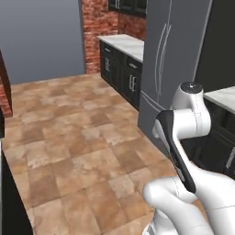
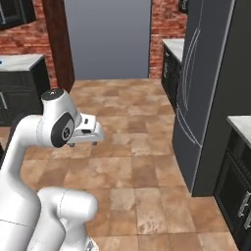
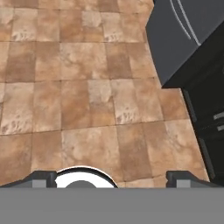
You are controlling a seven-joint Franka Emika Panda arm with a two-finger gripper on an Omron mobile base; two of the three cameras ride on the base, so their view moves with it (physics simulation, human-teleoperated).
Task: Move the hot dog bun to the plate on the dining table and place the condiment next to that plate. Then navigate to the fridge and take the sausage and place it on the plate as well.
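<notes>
At the right of the left base view stands the fridge [image 1: 170, 59], tall and grey, both doors closed, its long curved handles running down the middle. In the right base view the same fridge [image 2: 206, 83] fills the upper right of the frame. Just beside it, along the brick wall [image 1: 98, 27], runs a marble-topped counter [image 1: 124, 43] over black cabinets [image 1: 121, 71]. Brown floor tiles [image 1: 78, 137] spread across the middle and left of both base views. In the hand view the fridge's lower corner [image 3: 188, 35] sits at the upper right, above the tiles. The hand [image 3: 111, 180] points down at the floor with its two dark fingertips [image 3: 41, 179] spread wide apart at the bottom of the frame, released and holding nothing.
</notes>
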